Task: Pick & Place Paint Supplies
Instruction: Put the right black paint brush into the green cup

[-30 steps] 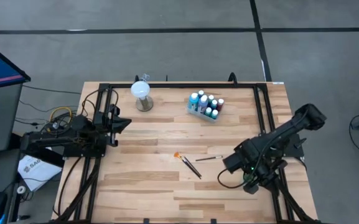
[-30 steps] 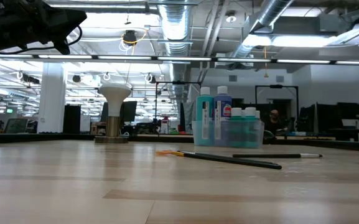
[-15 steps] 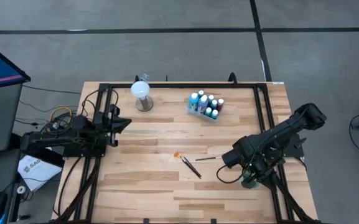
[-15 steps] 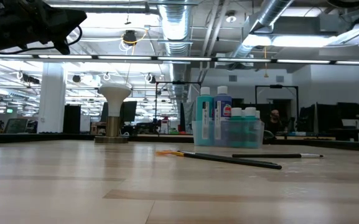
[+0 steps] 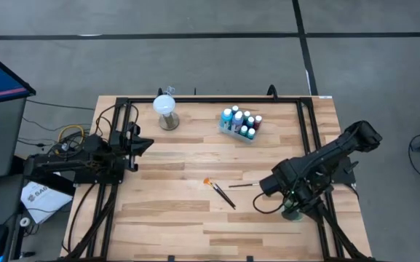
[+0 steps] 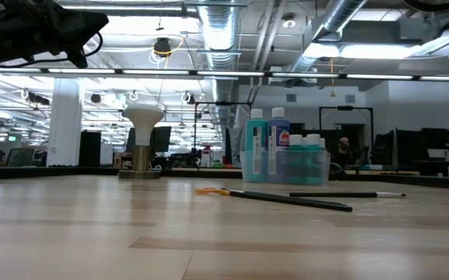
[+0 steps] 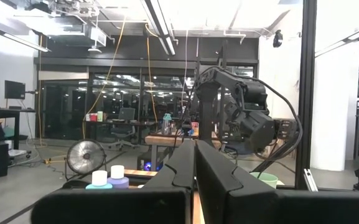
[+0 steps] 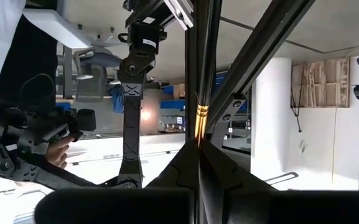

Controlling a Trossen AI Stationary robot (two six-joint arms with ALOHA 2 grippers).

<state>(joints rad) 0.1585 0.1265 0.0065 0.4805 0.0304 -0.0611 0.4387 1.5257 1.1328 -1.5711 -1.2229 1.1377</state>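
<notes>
**Right arm near brushes, one picked**

Right gripper [image 5: 262, 187] sits right of frame centre, fingers closed on a paintbrush. Left gripper [image 5: 143, 144] parked at left, closed and empty. Paintbrushes [image 5: 223, 192] lie mid-table, orange tip at their left end. Paint bottles [image 5: 240, 124] are in a clear tray, upper centre. To grab well: straddle one handle mid-length, descend square to the table [image 5: 166, 225].

Right gripper [image 5: 262, 187] sits with its jaws closed on a paintbrush [image 5: 240, 185]. Two more brushes lie flat on the wood. The bottle tray [image 5: 239, 125] and white globe [image 5: 165, 105] stand at the table's far side, leaving bare table [image 5: 166, 218] in front.
</notes>
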